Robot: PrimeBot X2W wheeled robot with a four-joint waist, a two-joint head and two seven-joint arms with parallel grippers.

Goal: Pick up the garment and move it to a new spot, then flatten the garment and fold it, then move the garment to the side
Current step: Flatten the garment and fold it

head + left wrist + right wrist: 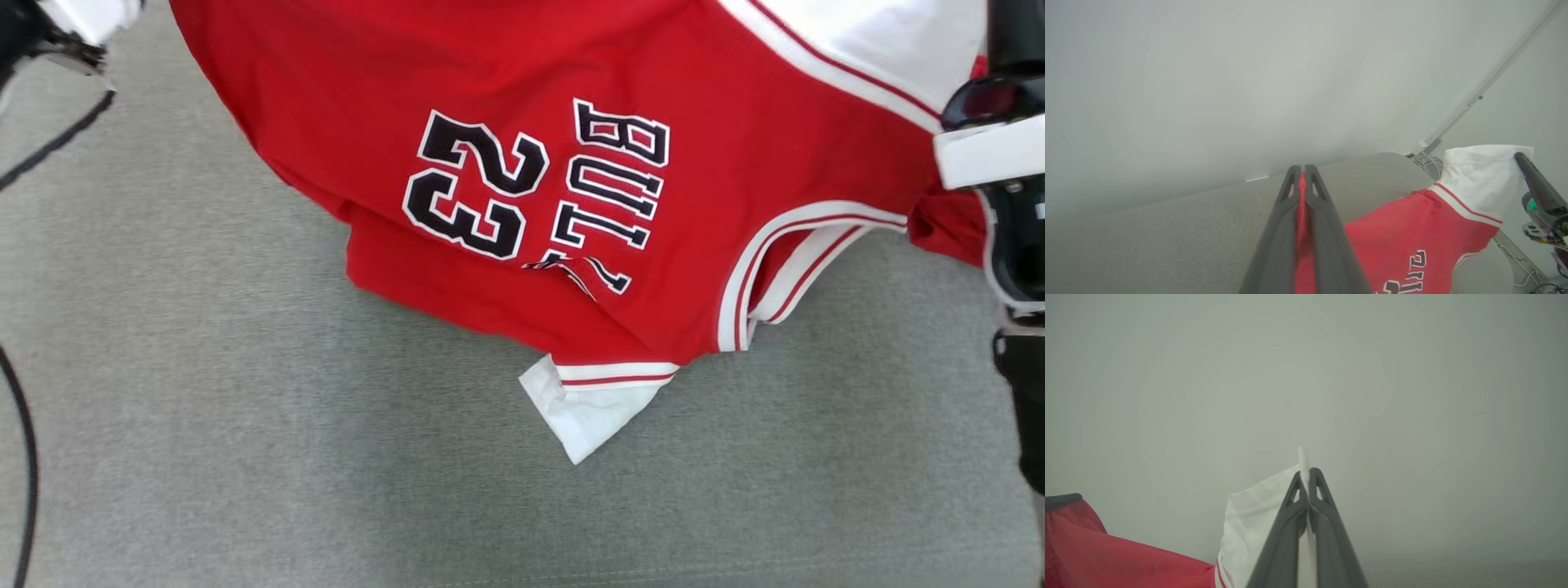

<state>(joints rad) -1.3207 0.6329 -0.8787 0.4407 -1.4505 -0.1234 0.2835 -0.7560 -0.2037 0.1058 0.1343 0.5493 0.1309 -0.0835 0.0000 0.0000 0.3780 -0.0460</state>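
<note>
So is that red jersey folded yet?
Not folded: the jersey hangs spread, pinched by the left fingers on red cloth and the right fingers on a white sleeve, its lower edge rumpled on the grey surface.

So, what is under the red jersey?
The grey cloth surface lies under the red jersey, whose lower edge rests on it. A white sleeve sticks out from beneath that edge. Whatever else lies under the red cloth is covered.

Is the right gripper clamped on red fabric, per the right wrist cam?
No, the right gripper is shut on a white part of the garment, with white cloth poking out past its fingertips.
</note>
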